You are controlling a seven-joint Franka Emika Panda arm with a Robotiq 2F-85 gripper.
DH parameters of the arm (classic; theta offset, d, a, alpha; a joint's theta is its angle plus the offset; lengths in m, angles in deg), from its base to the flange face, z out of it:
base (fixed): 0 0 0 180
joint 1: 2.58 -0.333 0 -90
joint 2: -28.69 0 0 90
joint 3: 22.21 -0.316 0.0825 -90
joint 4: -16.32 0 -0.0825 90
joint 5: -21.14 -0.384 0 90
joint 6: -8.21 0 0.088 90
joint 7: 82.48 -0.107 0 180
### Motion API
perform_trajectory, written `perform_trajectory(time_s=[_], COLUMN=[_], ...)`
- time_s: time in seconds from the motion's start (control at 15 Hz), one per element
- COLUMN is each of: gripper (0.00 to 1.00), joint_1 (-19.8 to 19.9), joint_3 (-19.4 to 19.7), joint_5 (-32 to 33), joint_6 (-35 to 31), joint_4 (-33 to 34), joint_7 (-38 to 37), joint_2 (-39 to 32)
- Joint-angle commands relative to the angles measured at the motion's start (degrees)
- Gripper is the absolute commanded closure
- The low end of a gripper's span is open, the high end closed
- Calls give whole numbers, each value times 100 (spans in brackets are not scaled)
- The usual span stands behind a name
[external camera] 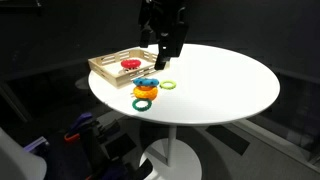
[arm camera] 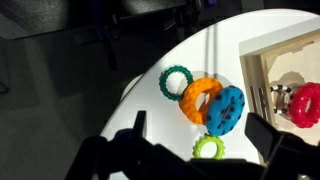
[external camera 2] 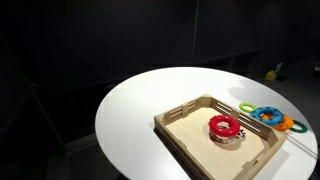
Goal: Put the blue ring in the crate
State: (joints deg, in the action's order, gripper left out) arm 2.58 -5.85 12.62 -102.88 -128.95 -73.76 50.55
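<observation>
The blue ring (arm camera: pixel 226 108) lies on the white table, leaning on an orange ring (arm camera: pixel 200 98), just outside the crate. It also shows in both exterior views (external camera: pixel 147 83) (external camera 2: pixel 268 113). The crate (arm camera: pixel 256 70) is a shallow light wooden tray that holds a red ring (arm camera: pixel 305 103); it shows in both exterior views (external camera: pixel 104 67) (external camera 2: pixel 182 113). My gripper (arm camera: pixel 201 126) is open and empty, hovering above the ring cluster with a finger on each side. In an exterior view it (external camera: pixel 162 47) hangs above the rings and the crate's near corner.
A dark green ring (arm camera: pixel 176 82) lies beside the orange one and a pale green ring (arm camera: pixel 208 148) lies near the blue one. The rings sit close to the round table's edge (arm camera: pixel 140 85). The surroundings are dark.
</observation>
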Motion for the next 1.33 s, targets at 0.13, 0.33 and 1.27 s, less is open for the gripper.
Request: perform_trajectory(time_s=[0.13, 0.33, 1.27], gripper=[0, 0, 0], joint_1=[159, 143, -94], joint_3=[-150, -275, -1582], joint_5=[-54, -3, 816], joint_6=[25, -90, -1512], joint_4=[13, 8, -418], joint_7=[50, -62, -1232], joint_2=[-19, -12, -325])
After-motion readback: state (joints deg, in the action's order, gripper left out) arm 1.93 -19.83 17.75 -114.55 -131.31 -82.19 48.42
